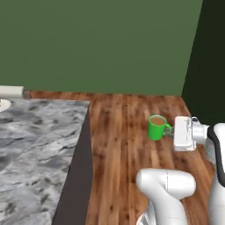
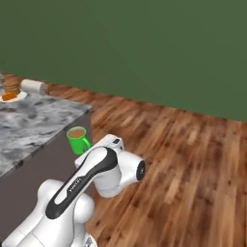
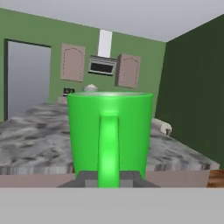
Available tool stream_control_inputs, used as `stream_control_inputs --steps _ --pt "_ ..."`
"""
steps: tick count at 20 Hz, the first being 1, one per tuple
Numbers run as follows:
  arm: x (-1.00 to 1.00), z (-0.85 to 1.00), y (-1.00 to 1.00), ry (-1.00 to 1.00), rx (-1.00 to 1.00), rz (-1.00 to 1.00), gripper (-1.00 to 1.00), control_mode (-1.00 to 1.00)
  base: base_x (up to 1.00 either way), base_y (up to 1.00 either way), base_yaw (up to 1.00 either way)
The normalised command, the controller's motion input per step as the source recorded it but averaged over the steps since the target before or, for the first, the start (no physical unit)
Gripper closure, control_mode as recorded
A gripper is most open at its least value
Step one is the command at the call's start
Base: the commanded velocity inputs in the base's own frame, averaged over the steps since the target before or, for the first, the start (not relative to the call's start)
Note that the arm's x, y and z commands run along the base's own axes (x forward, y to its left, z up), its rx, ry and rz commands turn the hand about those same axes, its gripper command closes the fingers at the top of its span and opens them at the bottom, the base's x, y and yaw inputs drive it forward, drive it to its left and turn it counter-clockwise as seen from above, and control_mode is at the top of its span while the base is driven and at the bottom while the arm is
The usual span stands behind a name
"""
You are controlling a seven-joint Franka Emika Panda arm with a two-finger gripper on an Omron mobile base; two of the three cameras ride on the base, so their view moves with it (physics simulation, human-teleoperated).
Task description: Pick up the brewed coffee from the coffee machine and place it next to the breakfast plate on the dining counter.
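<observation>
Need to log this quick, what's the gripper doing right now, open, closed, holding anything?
Gripper: closed on the handle of the green mug, holding it in the air beside the stone counter.

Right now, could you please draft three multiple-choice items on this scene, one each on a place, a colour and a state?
1. Where is the brewed coffee?
A. carried over the wooden floor, off the dining counter
B. beside the breakfast plate
C. under a spout

2. What colour is the mug?
A. white
B. bright green
C. red

3. What is the end effector doing?
A. hanging open
B. shut on nothing
C. shut on the mug's handle

Answers: 1 A, both base views show it held beyond the counter's edge; 2 B, green in every view; 3 C, the hand view shows fingers flanking the handle.
</observation>
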Motion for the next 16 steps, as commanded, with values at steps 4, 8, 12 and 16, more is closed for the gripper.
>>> stream_control_inputs --steps 4,8,12,16 --pt "0.00 0.00 0.00 0.00 0.00 0.00 1.00 1.00 1.00 -0.50 0.34" --pt "0.00 0.00 0.00 0.00 0.00 0.00 1.00 1.00 1.00 -0.54 0.32" --pt "0.00 0.00 0.00 0.00 0.00 0.00 1.00 1.00 1.00 -0.66 0.30" --pt "0.00 0.00 0.00 0.00 0.00 0.00 1.00 1.00 1.00 -0.68 0.31"
